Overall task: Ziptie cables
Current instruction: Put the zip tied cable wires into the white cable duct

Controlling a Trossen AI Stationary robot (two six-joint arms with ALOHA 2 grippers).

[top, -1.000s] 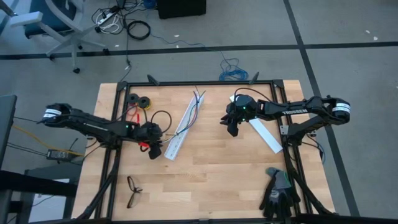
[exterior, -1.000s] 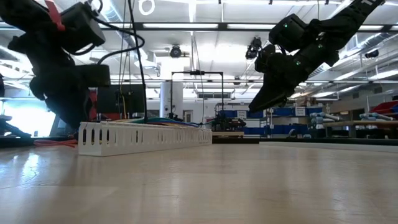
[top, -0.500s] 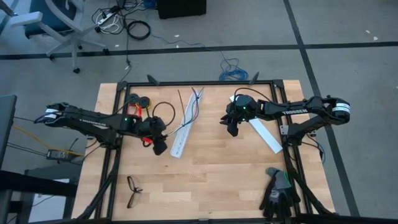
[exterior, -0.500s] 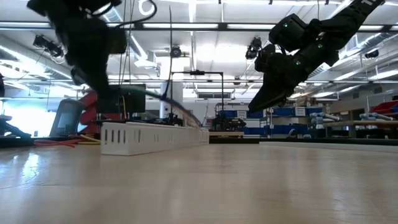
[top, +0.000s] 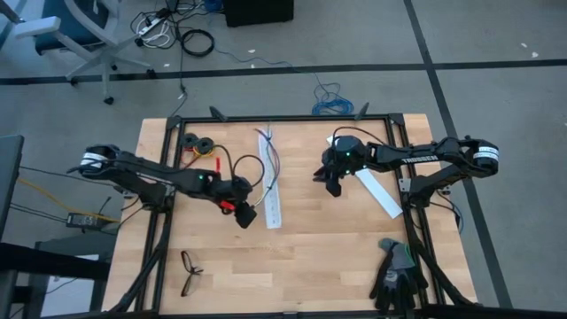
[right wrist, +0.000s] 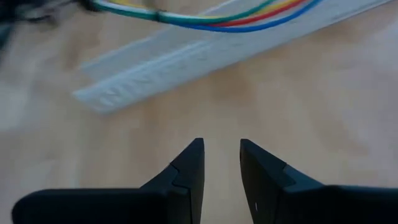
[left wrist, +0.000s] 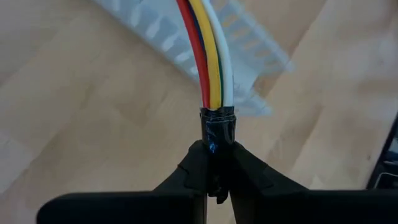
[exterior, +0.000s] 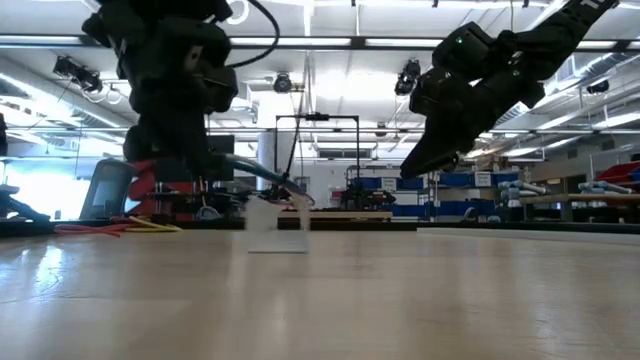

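Note:
The cables (left wrist: 208, 50) are red, blue, yellow and white wires bound at one end with black tape. They run along the white slotted strip (top: 273, 190), which lies on the table pointing from near to far. My left gripper (top: 246, 215) is beside the strip's near end, shut on the bundle's taped end. My right gripper (top: 333, 184) hovers open, right of the strip; its wrist view shows the cables (right wrist: 211, 15) over the strip (right wrist: 186, 56). I can make out no zipties. My left gripper pinches the bundle's black-taped end (left wrist: 217, 124) between its two fingers (left wrist: 196, 168). The fingers lie along the wires, coming from the table's left. That end is held off the table, and the wires lead away over the white strip.
A flat white piece (top: 378, 193) lies right of my right gripper. Black eyeglasses (top: 190, 270) sit near the table's near left, dark gloves (top: 396, 270) near the near right corner. Tape rolls (top: 199, 142) and loose red and yellow wires (top: 190, 159) lie at the far left.
My left gripper has moved toward the table's right, and closed on the cables. The white strip has swung with it: its near end slid right, so it has turned from slanting to nearly straight from near to far.

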